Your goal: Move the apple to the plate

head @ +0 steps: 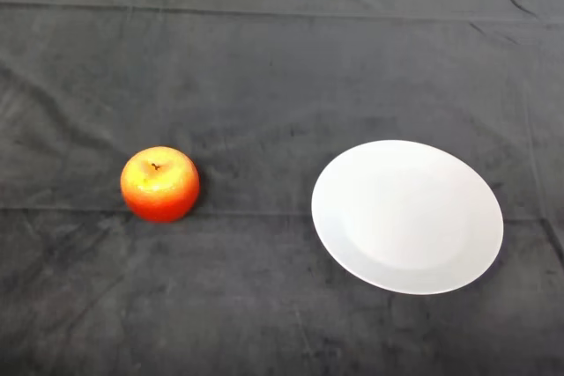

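Observation:
A red and yellow apple (159,184) stands upright on the dark cloth at the left of the head view, its stem up. A white round plate (407,216) lies on the cloth to the right of the apple, apart from it, with nothing on it.
The dark cloth (264,85) covers the whole table and has shallow folds and creases across it.

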Available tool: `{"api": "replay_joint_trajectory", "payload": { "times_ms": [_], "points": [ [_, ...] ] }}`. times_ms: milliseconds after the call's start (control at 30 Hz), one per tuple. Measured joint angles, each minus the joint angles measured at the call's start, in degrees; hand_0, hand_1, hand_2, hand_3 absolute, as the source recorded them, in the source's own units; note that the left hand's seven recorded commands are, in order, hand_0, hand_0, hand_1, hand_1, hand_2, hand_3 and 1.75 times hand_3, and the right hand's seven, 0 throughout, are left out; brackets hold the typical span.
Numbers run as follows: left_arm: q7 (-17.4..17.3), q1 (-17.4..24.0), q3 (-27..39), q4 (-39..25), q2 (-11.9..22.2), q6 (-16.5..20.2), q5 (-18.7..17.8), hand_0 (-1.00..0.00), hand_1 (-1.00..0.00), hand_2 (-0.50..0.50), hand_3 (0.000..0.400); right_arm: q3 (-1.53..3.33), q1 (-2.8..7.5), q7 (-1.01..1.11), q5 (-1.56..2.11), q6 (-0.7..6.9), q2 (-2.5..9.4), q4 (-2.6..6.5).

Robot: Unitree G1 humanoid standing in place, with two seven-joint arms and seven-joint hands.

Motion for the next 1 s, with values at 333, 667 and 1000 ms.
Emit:
{"api": "replay_joint_trajectory", "payload": {
  "times_ms": [333,667,1000],
  "points": [
    [0.00,0.00,0.03,0.00,-0.10,0.01,0.79,0.00,0.00,0.00,0.000,0.00,0.00,0.00,0.00,0.00,0.00,0.00],
    [0.04,-0.03,-0.08,-0.09,-0.67,0.02,2.14,0.00,0.00,0.00,0.000,0.00,0.00,0.00,0.00,0.00,0.00,0.00],
    [-0.03,-0.56,-4.37,-2.16,-3.90,0.01,6.37,0.00,0.00,0.00,0.000,0.00,0.00,0.00,0.00,0.00,0.01,0.00]
  ]
}}
